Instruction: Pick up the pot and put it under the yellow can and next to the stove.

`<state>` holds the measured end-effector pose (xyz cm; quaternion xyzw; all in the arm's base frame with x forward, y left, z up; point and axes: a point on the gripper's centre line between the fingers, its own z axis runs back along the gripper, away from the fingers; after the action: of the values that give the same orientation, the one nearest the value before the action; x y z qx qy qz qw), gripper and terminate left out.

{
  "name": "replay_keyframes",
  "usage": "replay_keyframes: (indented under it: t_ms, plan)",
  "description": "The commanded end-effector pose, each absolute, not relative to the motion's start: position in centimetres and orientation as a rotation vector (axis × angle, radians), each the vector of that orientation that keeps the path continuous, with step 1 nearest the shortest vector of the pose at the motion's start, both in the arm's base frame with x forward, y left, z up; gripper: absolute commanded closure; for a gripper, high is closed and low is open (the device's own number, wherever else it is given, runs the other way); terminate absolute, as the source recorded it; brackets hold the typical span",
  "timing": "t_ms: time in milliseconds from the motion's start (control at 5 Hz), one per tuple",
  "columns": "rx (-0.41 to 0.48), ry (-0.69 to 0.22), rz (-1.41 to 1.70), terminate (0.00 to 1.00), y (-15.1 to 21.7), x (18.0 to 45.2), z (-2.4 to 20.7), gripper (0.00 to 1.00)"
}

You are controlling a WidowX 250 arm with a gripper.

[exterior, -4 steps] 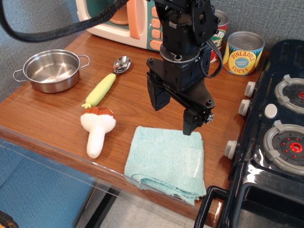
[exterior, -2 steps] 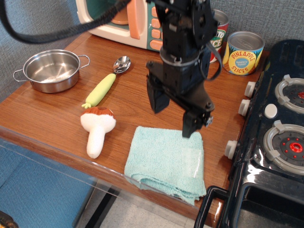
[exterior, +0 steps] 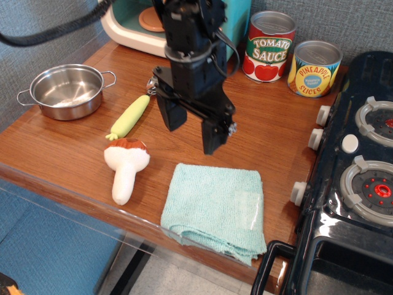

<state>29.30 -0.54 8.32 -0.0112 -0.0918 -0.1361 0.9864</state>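
Steel pot (exterior: pixel 66 91) sits empty, well apart from the spread hand (exterior: pixel 191 134).

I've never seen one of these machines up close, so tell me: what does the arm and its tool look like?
The arm is all matte black, blocky and bolted together with small silver screws. A thick black cable loops off to the upper left. The tool ends in two flat, dark rectangular fingers. No labels or markings are readable.

We see a blue cloth (exterior: pixel 215 209) folded near the table (exterior: pixel 61 147) edge. A toy mushroom (exterior: pixel 126 165) lies left of it, below a spoon with a yellow-green handle. A tomato can (exterior: pixel 268 47) stands by the microwave (exterior: pixel 132 27).
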Motion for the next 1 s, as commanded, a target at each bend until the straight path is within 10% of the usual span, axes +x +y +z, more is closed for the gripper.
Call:
replay_keyframes:
  t_ms: [0, 800]
  plan:
    - [0.074, -0.202, -0.217, 0.00, 8.2, 29.9, 10.8, 0.00]
    - [0.174, -0.100, -0.074, 0.00, 17.4, 32.0, 8.1, 0.00]
